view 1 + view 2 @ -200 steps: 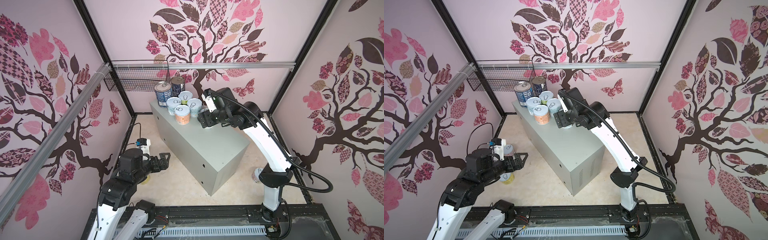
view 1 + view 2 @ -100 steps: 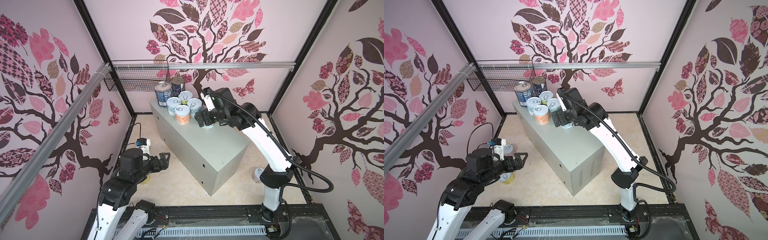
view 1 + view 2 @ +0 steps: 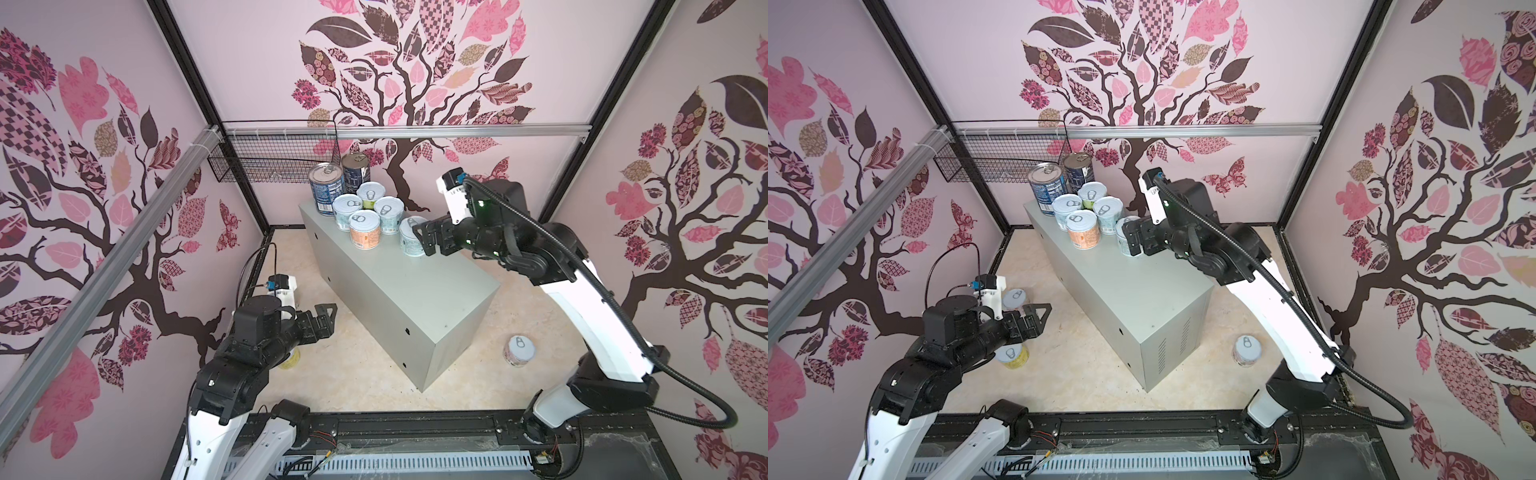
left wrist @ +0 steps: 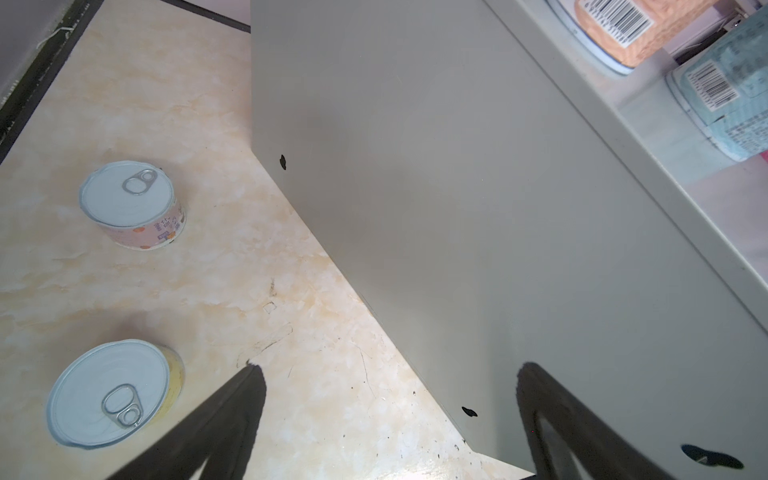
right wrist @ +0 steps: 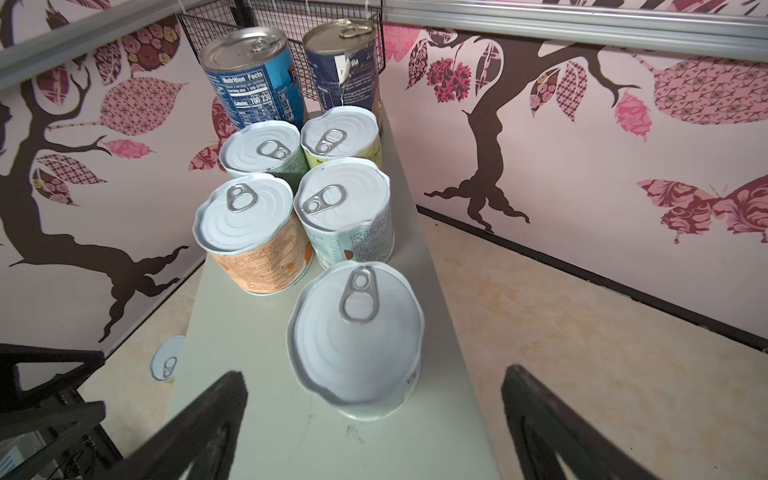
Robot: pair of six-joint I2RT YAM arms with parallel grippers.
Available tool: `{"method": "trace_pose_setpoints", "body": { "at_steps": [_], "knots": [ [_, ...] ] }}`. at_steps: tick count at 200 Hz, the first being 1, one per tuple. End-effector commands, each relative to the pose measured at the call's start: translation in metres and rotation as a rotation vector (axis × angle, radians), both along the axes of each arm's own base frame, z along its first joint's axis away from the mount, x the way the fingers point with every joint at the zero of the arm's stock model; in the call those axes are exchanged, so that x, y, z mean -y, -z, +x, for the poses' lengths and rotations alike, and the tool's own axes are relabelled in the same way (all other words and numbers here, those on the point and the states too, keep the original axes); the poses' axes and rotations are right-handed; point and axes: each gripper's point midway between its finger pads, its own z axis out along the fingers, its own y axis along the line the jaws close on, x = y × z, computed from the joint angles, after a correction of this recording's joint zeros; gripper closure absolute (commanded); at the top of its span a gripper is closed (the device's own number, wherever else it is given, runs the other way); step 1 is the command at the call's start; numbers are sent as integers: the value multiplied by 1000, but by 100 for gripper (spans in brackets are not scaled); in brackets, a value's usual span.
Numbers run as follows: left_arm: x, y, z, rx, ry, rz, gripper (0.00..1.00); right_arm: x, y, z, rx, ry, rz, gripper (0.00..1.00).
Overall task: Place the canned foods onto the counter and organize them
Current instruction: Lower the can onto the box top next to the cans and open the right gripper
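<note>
Canned foods left on the floor begin at the left: a yellow can and a pink can stand upright near the left gripper, whose jaws hang spread wide and empty.

Next comes the tabletop, a long grey-green box. At its far end two tall dark-blue cans with silver tops stand behind four short cans with white pull-tab lids, packed close in two rows.

Just near and right of that group stands a pale blue can, upright, its white rim slightly wavy. Earlier the right gripper was carrying it in. Now the can rests on its own base and the jaws are released, drawn back from it and clear of its wall. That looks like the seventh can delivered.

Far right, one more short can waits on the floor, so three remain.
</note>
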Motion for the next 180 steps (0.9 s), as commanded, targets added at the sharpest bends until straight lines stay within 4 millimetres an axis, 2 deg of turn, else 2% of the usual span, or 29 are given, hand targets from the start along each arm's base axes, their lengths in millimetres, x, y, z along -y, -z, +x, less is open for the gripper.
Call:
{"method": "trace_pose_setpoints", "body": {
  "at_steps": [1, 24, 47, 71, 107, 180],
  "knots": [
    [-2, -15, -5, 32, 1, 1, 2, 9, -3, -14, 18, -13, 41, 12],
    [-2, -15, -6, 27, 1, 2, 2, 16, 9, -26, -11, -16, 79, 34],
    [-3, -13, -7, 21, 2, 5, 2, 15, 29, -33, -54, -30, 104, 42],
    [-2, -9, -7, 13, 3, 9, 2, 16, 42, -33, -63, -19, 118, 43],
    [0, 1, -5, -6, 8, 3, 2, 3, 56, -27, -93, -26, 156, 45],
    [2, 12, -4, -16, 16, -7, 2, -14, 57, -6, -80, -5, 193, 47]
  ]
}}
